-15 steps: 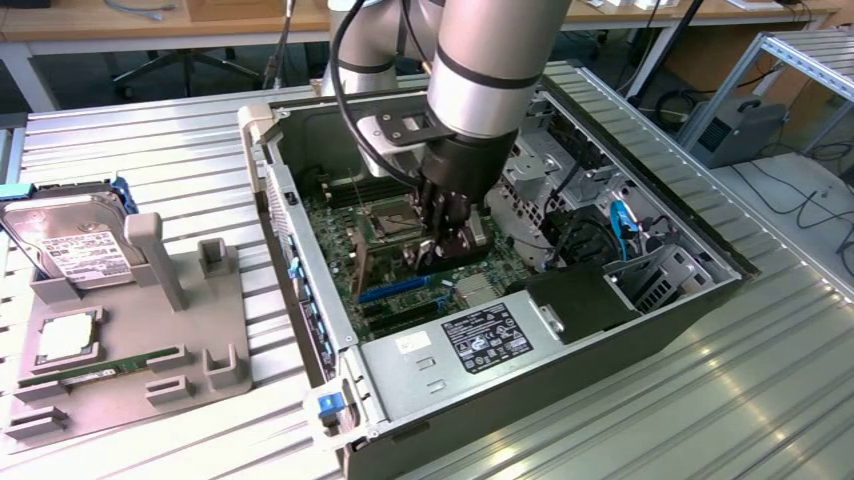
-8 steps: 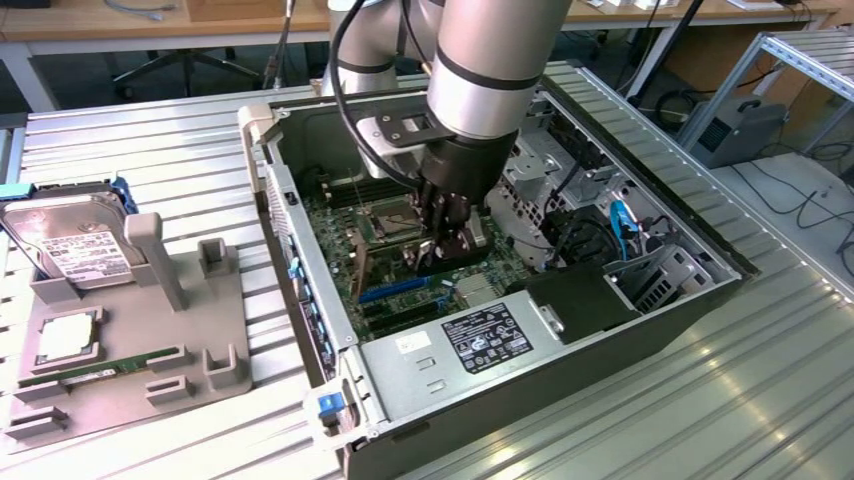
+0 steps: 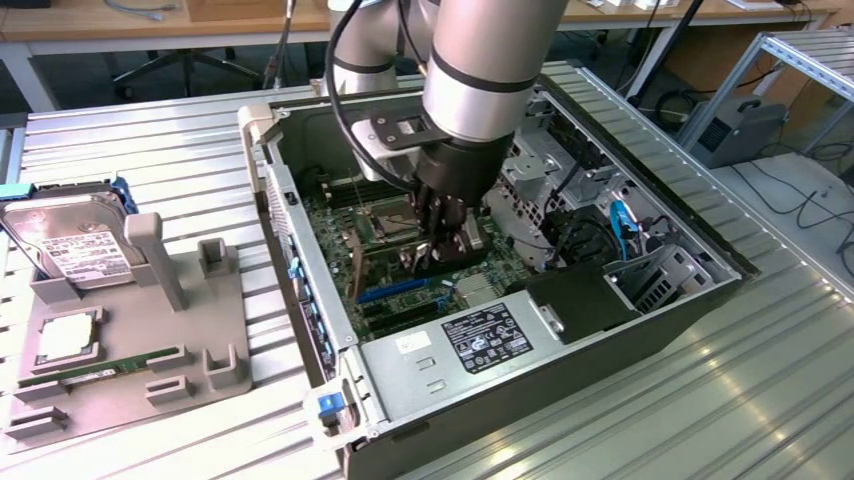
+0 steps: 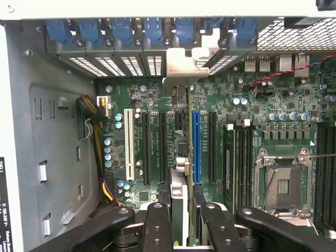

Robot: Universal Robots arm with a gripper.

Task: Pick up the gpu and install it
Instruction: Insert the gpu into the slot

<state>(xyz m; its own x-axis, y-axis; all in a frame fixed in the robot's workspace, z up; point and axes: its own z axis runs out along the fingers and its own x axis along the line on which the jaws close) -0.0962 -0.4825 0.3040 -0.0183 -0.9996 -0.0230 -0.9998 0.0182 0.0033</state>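
Observation:
The gpu (image 4: 181, 167) shows edge-on in the wrist view as a thin dark card standing upright between my fingers. Its silvery end bracket (image 4: 185, 59) reaches the row of rear slot openings in the case. My gripper (image 4: 185, 227) is shut on the card's upper edge. The card stands over the motherboard's expansion slots, right beside the blue slot (image 4: 197, 148); whether it is pushed home I cannot tell. In the exterior view my gripper (image 3: 438, 260) is low inside the open computer case (image 3: 287, 215), just above the green motherboard (image 3: 387, 300).
The power supply (image 3: 483, 338) and a drive cage (image 3: 537, 168) flank the gripper inside the case. A white slot (image 4: 128, 144) and the CPU socket (image 4: 283, 181) lie either side of the card. Outside, a grey fixture (image 3: 160, 290) holds a hard drive (image 3: 74, 250) and a green memory stick (image 3: 100, 370).

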